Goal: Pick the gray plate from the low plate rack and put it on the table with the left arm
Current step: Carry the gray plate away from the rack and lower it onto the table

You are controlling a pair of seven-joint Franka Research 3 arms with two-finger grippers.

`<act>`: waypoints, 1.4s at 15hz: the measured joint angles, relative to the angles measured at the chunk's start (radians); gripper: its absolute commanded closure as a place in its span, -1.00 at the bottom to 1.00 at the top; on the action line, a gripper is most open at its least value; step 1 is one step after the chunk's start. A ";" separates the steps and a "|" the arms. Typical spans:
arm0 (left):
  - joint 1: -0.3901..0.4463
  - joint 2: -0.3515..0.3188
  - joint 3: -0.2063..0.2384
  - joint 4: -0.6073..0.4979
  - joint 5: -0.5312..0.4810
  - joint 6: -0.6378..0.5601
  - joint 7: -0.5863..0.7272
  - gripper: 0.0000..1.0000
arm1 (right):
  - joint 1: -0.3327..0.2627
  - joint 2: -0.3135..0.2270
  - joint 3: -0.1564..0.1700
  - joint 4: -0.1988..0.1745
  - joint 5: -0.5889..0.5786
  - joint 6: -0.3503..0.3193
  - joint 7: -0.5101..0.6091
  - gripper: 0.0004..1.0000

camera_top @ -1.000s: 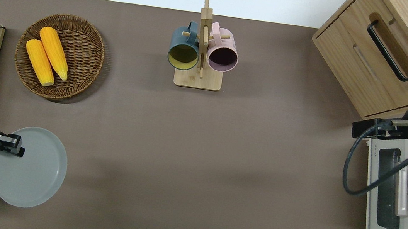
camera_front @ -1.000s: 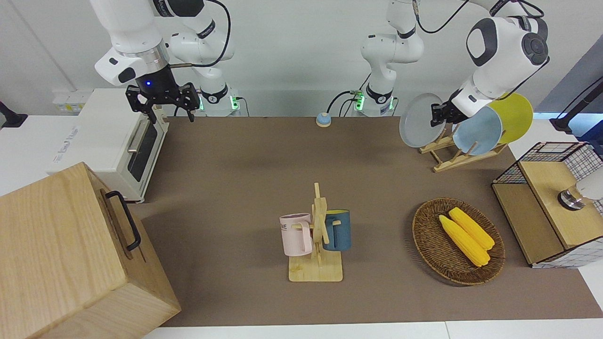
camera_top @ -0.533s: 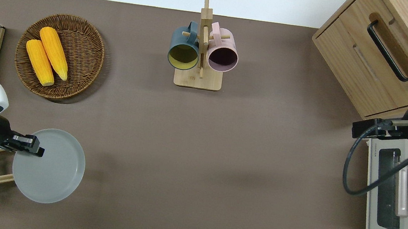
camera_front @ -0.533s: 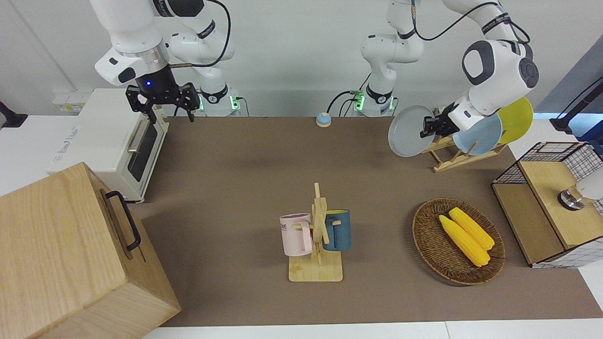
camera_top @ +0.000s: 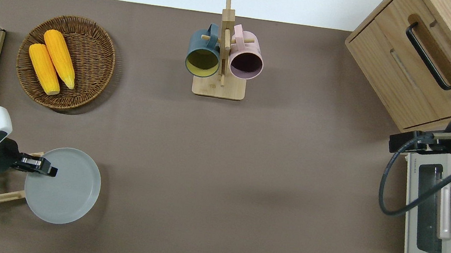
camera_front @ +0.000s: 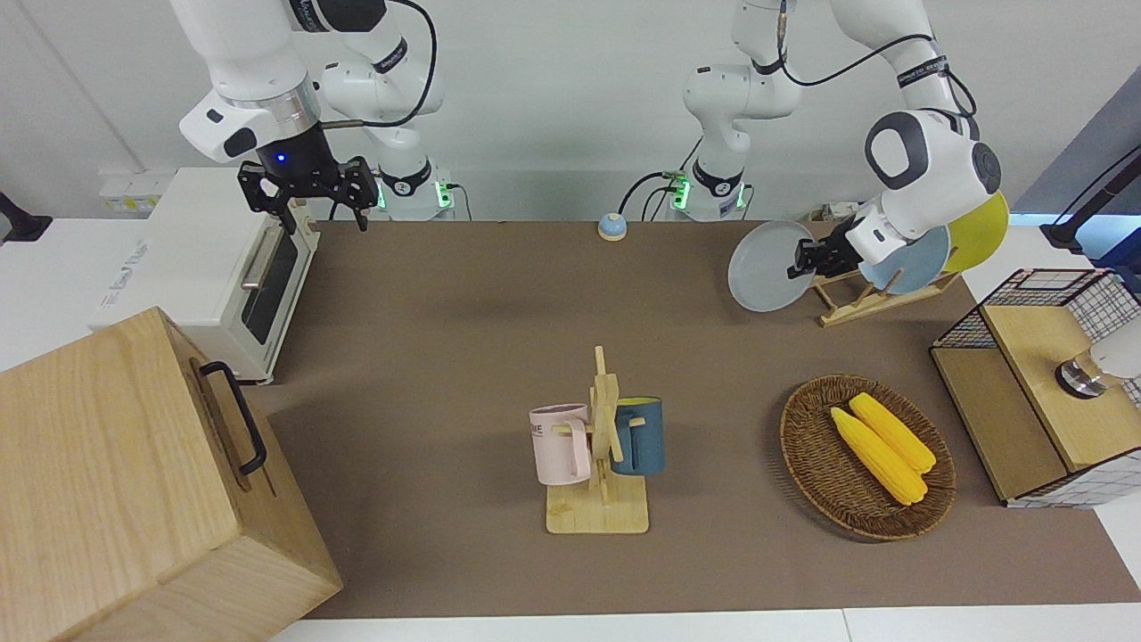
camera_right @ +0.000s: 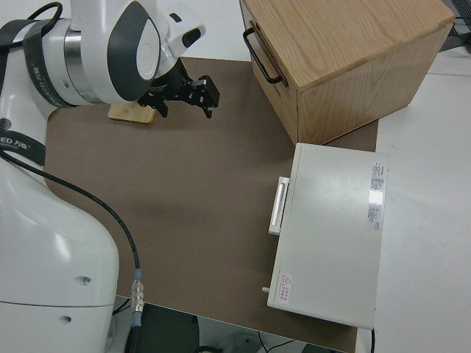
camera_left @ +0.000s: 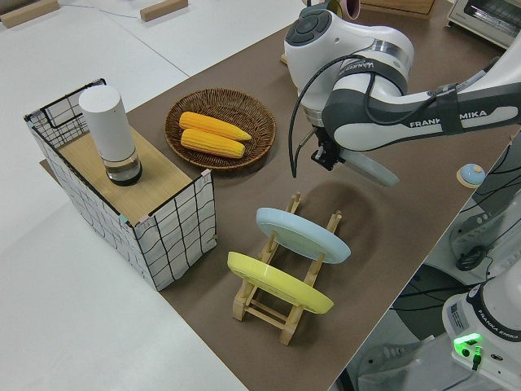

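Observation:
My left gripper (camera_front: 809,259) is shut on the rim of the gray plate (camera_front: 765,267) and holds it tilted in the air, clear of the low plate rack (camera_front: 854,305). In the overhead view the left gripper (camera_top: 46,169) and the gray plate (camera_top: 65,188) are over the brown table (camera_top: 246,167), beside the rack (camera_top: 1,198) toward the table's middle. The left side view shows the plate (camera_left: 371,169) low over the mat. The rack holds a light blue plate (camera_front: 920,257) and a yellow plate (camera_front: 980,223). My right arm is parked, its gripper (camera_front: 307,192) open.
A wicker basket (camera_top: 102,42) with two corn cobs lies farther from the robots than the rack. A mug stand (camera_top: 218,87) with two mugs stands mid-table. A wire crate (camera_front: 1025,383), a wooden cabinet (camera_front: 116,481), a toaster oven (camera_front: 205,259) and a small blue knob (camera_front: 611,227) line the edges.
My left gripper has carried the gray plate off the rack toward the table's middle and lower, tilting it flatter. The right arm has not moved.

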 measured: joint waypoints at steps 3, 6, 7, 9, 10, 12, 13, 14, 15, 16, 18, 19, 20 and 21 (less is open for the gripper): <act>-0.002 0.000 -0.003 -0.033 -0.034 0.022 0.005 1.00 | 0.000 0.000 0.000 0.000 0.000 0.000 0.000 -0.97; -0.004 0.000 -0.016 -0.072 -0.045 0.069 0.026 1.00 | 0.000 0.000 0.000 0.000 0.000 0.000 0.000 -0.97; -0.004 0.000 -0.019 -0.086 -0.062 0.082 0.038 1.00 | 0.000 0.000 0.000 0.000 0.000 0.000 0.000 -0.97; -0.004 0.000 -0.022 -0.114 -0.088 0.114 0.067 1.00 | 0.000 0.000 0.000 0.000 0.000 0.000 0.000 -0.97; -0.004 0.000 -0.022 -0.125 -0.095 0.128 0.074 1.00 | 0.000 0.000 0.000 0.000 0.000 0.000 0.000 -0.97; -0.004 -0.001 -0.027 -0.140 -0.102 0.150 0.086 1.00 | 0.000 0.000 0.000 0.000 0.000 0.000 0.000 -0.97; -0.004 -0.002 -0.032 -0.143 -0.102 0.158 0.086 1.00 | 0.000 0.000 0.000 0.000 0.000 0.000 0.000 -0.97; -0.004 -0.003 -0.037 -0.149 -0.102 0.171 0.086 1.00 | 0.000 0.000 0.000 0.000 0.000 0.000 0.000 -0.97; -0.004 -0.004 -0.044 -0.155 -0.102 0.186 0.087 1.00 | 0.000 0.000 0.000 0.000 0.000 0.000 0.000 -0.97; -0.004 -0.005 -0.051 -0.159 -0.102 0.194 0.088 1.00 | 0.000 0.000 0.000 0.000 0.000 0.000 0.000 -0.97; -0.004 -0.005 -0.061 -0.162 -0.102 0.204 0.088 0.86 | 0.000 0.000 0.000 0.000 0.000 0.000 0.000 -0.97; -0.004 -0.005 -0.063 -0.163 -0.102 0.206 0.088 0.57 | 0.000 0.000 0.000 0.000 0.000 0.000 0.000 -0.97; -0.004 -0.005 -0.063 -0.163 -0.102 0.206 0.090 0.31 | 0.000 0.000 0.000 0.000 0.000 0.000 0.000 -0.97; -0.003 -0.005 -0.067 -0.163 -0.102 0.208 0.092 -0.22 | 0.000 0.000 0.000 0.000 0.000 0.000 0.000 -0.97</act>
